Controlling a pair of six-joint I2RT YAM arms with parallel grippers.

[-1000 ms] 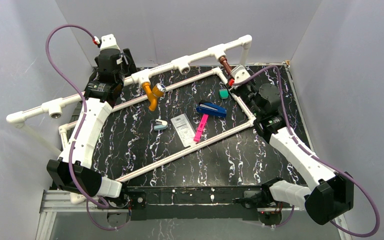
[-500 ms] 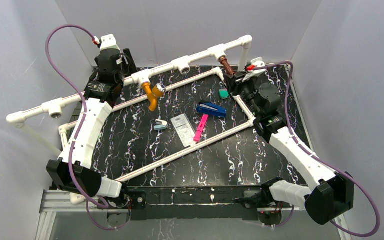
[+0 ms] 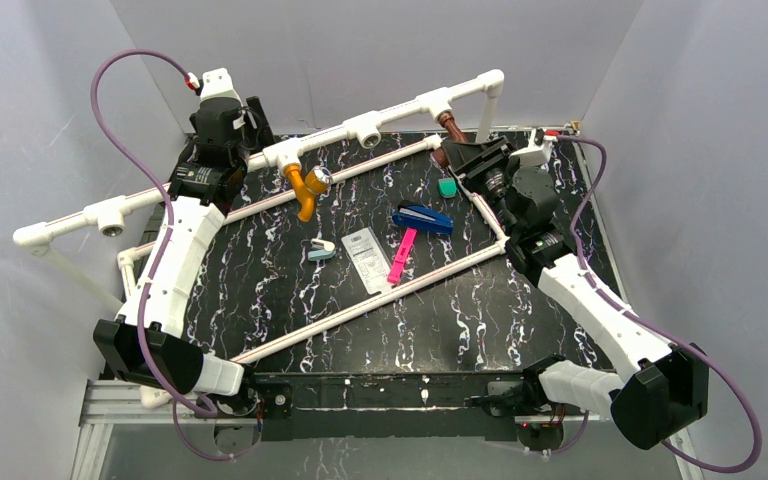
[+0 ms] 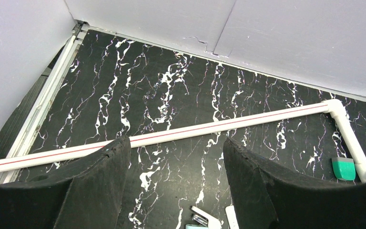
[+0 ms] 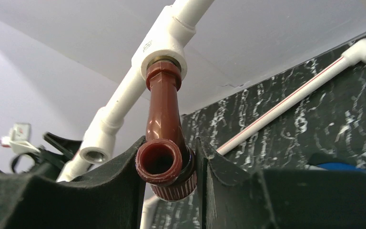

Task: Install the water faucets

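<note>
The dark brown faucet (image 5: 163, 109) is clamped at its spout end between the narrowly set jaws of the right pincer (image 5: 170, 160). Its long axis runs from the pincer straight up into the white pipe tee (image 5: 164, 45), where its threaded end is seated. The orange faucet (image 3: 305, 190) is hung from the rail, nearer the left pincer (image 4: 176, 160), which is held wide open and empty.

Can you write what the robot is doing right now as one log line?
right gripper: shut on brown faucet, its end in a pipe fitting | left gripper: open, empty | orange faucet: on the white pipe
</note>
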